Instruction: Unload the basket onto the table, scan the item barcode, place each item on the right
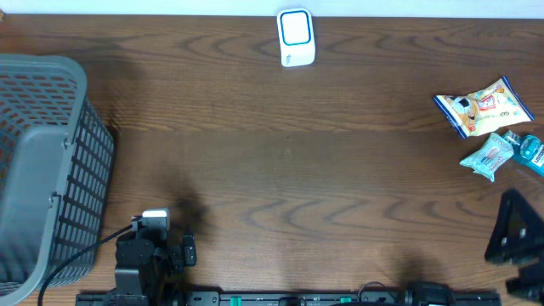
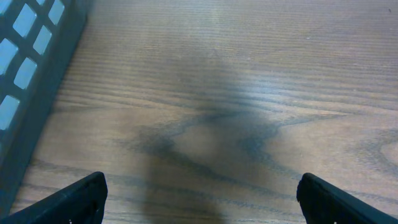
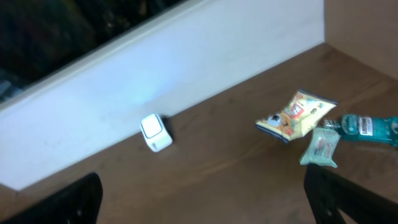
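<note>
1. Left arm: low at 7 o'clock in the overhead view.
2. Left gripper: jaws spread wide, empty.
3. Right arm: at 4 o'clock, partly off frame.
4. Right gripper: jaws spread wide, empty.

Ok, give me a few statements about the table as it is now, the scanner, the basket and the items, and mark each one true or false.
1. The white scanner stands at the far edge of the table. True.
2. The grey basket sits on the right side. False: it is on the left.
3. The snack bag, small packet and bottle lie close together on the right. True.
4. The right arm's jaws hold the snack bag. False: they stand open and empty, and the bag lies on the table.
</note>
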